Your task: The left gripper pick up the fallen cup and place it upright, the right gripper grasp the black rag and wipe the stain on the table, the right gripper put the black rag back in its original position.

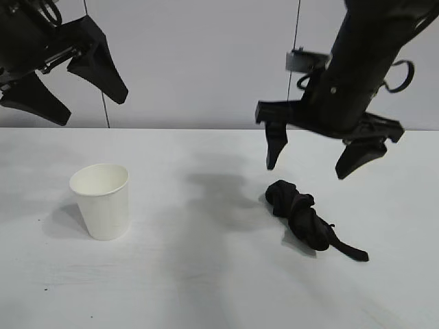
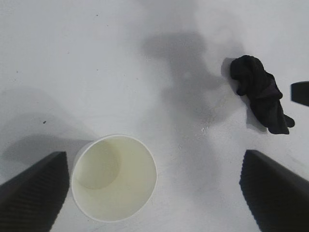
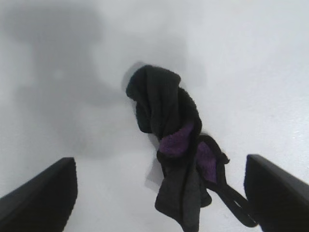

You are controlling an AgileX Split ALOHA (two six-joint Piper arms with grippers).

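The white paper cup (image 1: 101, 200) stands upright on the white table (image 1: 206, 274) at the left; it also shows from above in the left wrist view (image 2: 114, 177), empty. My left gripper (image 1: 65, 89) is open and empty, raised high above the cup at the upper left. The black rag (image 1: 305, 214) lies on the table at the right, its strap tail pointing toward the front right; it also shows in the right wrist view (image 3: 176, 145) and the left wrist view (image 2: 259, 92). My right gripper (image 1: 312, 161) is open and empty, hovering high above the rag. No stain shows.
A plain grey wall stands behind the table's far edge. Bare tabletop lies between the cup and the rag, crossed by the arms' shadows (image 1: 212, 188).
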